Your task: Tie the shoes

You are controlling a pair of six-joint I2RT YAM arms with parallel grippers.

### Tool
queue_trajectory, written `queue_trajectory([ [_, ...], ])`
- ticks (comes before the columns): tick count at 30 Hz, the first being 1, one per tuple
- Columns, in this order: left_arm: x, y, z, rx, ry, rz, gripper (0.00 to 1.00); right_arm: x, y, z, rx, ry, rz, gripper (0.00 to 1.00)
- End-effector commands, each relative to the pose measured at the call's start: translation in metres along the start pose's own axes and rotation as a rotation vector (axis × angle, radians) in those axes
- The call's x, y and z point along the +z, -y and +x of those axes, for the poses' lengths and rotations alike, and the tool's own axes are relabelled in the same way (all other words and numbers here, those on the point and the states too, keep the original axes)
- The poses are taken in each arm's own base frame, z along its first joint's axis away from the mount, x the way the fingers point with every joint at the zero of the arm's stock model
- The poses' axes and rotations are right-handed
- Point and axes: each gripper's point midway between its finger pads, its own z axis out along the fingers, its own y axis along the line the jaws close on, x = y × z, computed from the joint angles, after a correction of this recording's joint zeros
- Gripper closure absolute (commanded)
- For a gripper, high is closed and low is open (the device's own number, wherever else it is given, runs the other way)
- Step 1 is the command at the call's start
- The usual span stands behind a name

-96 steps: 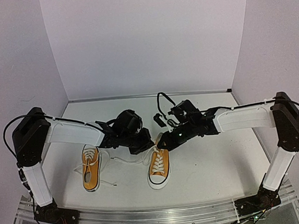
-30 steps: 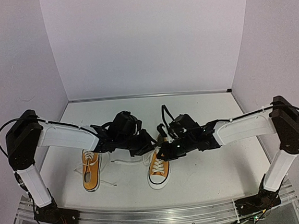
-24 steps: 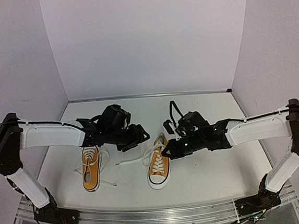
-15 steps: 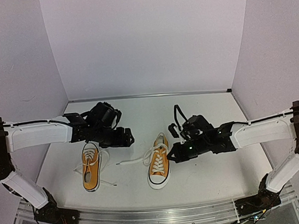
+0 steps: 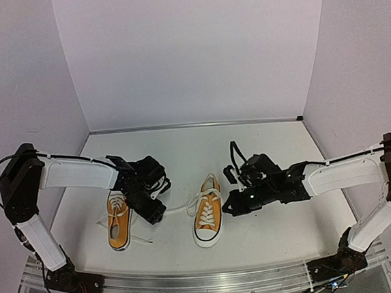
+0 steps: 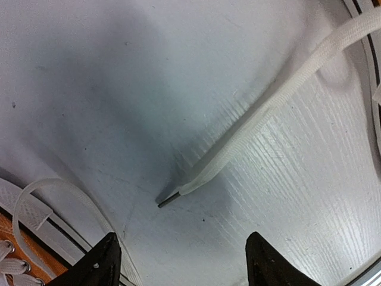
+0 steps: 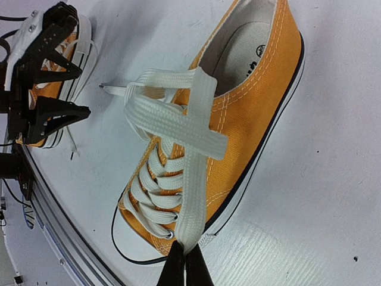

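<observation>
Right hand [image 7: 185,263] clamped on flat white lace [image 7: 197,149] of orange canvas sneaker [image 7: 259,110]; left hand [image 6: 180,247], spread above loose lace end [image 6: 250,128] mid-frame, may miss it lying flat on the worktop [image 6: 119,89].

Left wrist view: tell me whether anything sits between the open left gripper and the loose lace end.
Nothing visible does. The lace end lies flat on the table just ahead of the left gripper, whose jaws stand open. A lace loop sits off to one side, clear of the path.
</observation>
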Motion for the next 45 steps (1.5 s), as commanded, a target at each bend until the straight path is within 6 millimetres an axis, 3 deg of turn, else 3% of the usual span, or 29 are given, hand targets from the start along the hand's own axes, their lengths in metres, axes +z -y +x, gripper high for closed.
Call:
queue_trajectory([
  [1,-0.001,0.013,-0.022,0.198,0.041,0.057,0.35,-0.007,-0.007,-0.010,0.002,0.035,-0.015,1.00],
  [5,0.010,0.017,-0.032,0.258,0.058,0.065,0.46,-0.007,-0.008,-0.010,0.005,0.034,-0.016,1.00],
  [15,0.035,0.019,-0.038,0.292,0.035,0.082,0.57,-0.009,-0.010,-0.011,0.009,0.035,-0.024,1.00],
  [21,0.044,0.016,-0.029,0.244,-0.004,0.083,0.79,-0.014,-0.007,-0.010,0.015,0.044,-0.008,1.00],
  [25,0.030,0.007,-0.032,0.176,0.022,0.067,0.94,-0.024,0.000,-0.009,0.031,0.066,0.021,1.00],
  [27,0.019,-0.008,-0.038,0.105,0.051,0.020,1.00,-0.031,0.007,-0.010,0.049,0.087,0.050,1.00],
  [32,-0.013,-0.050,-0.044,-0.179,0.161,-0.059,1.00,-0.049,0.036,-0.005,0.138,0.143,0.140,1.00],
  [36,-0.035,-0.055,-0.047,-0.314,0.242,-0.008,1.00,-0.070,0.067,-0.001,0.254,0.214,0.202,1.00],
  [40,-0.048,-0.065,-0.047,-0.417,0.265,-0.036,1.00,-0.098,0.103,0.007,0.389,0.315,0.274,1.00],
  [45,-0.062,-0.084,-0.045,-0.531,0.298,-0.043,1.00,-0.135,0.134,0.017,0.509,0.432,0.365,1.00],
])
